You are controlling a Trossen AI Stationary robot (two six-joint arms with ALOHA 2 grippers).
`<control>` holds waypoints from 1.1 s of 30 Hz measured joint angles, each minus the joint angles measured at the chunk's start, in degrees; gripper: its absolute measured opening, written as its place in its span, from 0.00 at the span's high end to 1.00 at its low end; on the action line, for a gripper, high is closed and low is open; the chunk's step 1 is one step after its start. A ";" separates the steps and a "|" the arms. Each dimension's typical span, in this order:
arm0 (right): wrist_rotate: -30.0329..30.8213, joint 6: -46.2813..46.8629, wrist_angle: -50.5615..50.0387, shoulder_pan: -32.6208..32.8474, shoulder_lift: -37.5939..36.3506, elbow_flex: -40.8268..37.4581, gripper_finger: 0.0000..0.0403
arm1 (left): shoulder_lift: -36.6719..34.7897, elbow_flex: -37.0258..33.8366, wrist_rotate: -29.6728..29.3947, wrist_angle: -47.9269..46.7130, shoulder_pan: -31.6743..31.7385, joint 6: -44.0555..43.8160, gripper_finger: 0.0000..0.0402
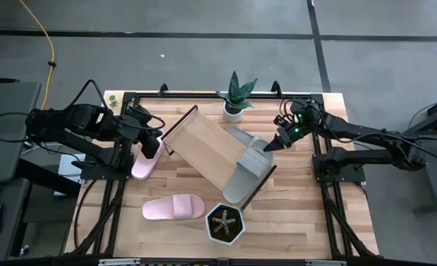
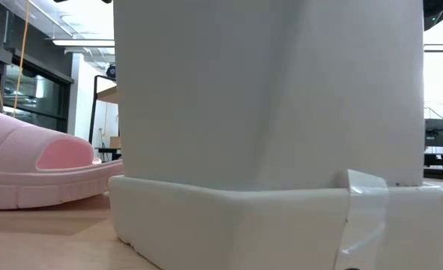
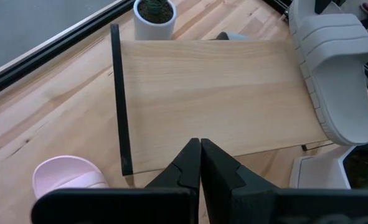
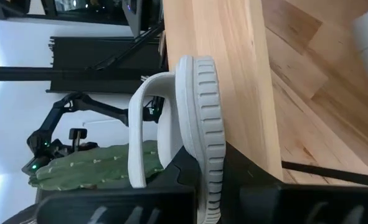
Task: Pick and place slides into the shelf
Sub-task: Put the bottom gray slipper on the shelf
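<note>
The shelf [image 1: 207,148], a light wooden board with black end frames, lies slantwise mid-table. A grey slide [image 1: 246,171] lies flat, sole down, on its right end, its near end past the board's edge. My right gripper [image 1: 268,146] is shut on it. A second grey shape [image 1: 238,134] shows at the shelf's far edge. One pink slide [image 1: 174,208] rests on its sole near the front. Another [image 1: 146,161] lies by the shelf's left end. My left gripper [image 3: 200,149] hangs shut above it, holding nothing. My right gripper pinches the ribbed sole rim [image 4: 203,163] at the grey slide's strap end between its two fingers. The fingers come from the table's right, slanting slightly down, along the slide. The sole rests against the shelf board [image 4: 233,68], and the strap [image 4: 140,118] arches off it.
A spiky plant in a white pot [image 1: 234,105] stands just beyond the shelf's far edge. A white six-sided planter [image 1: 225,224] sits near the front and fills the low view [image 2: 266,112]. Black frame rails [image 1: 111,199] border the table.
</note>
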 joint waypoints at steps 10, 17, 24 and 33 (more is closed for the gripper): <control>1.11 -0.47 -1.68 2.40 0.00 0.07 0.97 | 0.00 0.00 0.00 0.00 0.02 0.00 1.00; 3.74 -0.86 -2.49 3.37 -0.02 0.07 0.96 | 0.00 0.00 -0.02 0.00 0.00 0.00 1.00; 4.09 -0.85 -2.51 3.37 -0.02 0.07 0.96 | 0.00 0.00 0.00 0.00 0.00 0.00 1.00; 4.42 -0.84 -3.56 3.37 -0.02 0.07 0.96 | 0.00 0.00 -0.02 -0.38 0.00 0.00 1.00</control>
